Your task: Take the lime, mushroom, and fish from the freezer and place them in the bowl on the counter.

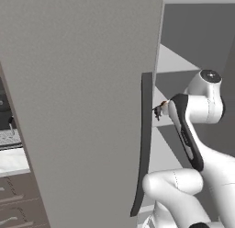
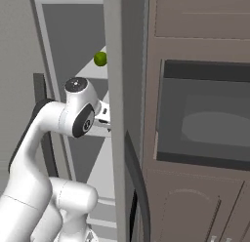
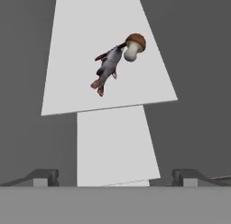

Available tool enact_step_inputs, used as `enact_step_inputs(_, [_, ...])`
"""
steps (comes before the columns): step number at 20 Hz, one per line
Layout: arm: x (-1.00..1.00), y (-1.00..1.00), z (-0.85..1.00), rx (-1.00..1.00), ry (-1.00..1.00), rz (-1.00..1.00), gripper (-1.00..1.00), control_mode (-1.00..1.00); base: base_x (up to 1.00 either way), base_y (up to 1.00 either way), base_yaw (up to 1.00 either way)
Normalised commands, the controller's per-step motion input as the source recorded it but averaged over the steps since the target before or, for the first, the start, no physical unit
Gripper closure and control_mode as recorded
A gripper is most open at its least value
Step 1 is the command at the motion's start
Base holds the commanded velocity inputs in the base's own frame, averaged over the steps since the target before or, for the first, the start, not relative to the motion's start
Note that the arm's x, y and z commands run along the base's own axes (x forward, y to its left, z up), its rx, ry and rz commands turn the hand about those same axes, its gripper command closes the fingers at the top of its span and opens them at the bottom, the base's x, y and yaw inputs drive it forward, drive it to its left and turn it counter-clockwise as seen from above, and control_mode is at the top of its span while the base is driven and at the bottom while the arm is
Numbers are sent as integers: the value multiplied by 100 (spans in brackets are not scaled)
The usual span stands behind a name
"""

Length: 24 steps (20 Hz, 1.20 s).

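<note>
The freezer stands open, its broad grey door (image 1: 82, 107) swung toward me with the long dark handle (image 1: 146, 144) along its edge. On a pale shelf (image 3: 76, 60) lie a grey fish (image 3: 107, 69) and a brown-capped mushroom (image 3: 134, 46), touching at the fish's head. One shelf higher sits the green lime (image 2: 100, 58). My gripper (image 3: 116, 178) is inside the freezer, short of the fish and mushroom, open and holding nothing. Its fingertips (image 3: 45, 177) stand wide apart. The bowl is out of view.
A second grey door edge (image 2: 114, 119) stands right of my arm, with its dark handle (image 2: 136, 187) below. Brown cabinets with a built-in oven (image 2: 205, 119) fill the right. At far left a strip of white counter (image 1: 11, 160) tops brown drawers (image 1: 18, 199).
</note>
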Motion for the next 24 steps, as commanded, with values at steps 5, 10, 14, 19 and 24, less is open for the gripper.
enact_step_inputs(5, [38, 0, -28, 0, 0, 0, -100, -100, 0, 0, 0])
enact_step_inputs(10, [52, 0, -25, 0, 0, 0, -100, -100, 0, 0, 0])
enact_step_inputs(14, [45, 0, -19, 1, 0, 0, -100, -100, 0, 0, 0])
enact_step_inputs(19, [34, 0, -14, 0, 0, 0, -100, -100, 0, 0, 0])
enact_step_inputs(24, [28, 0, -7, 0, 0, 0, -100, -100, 0, 0, 0])
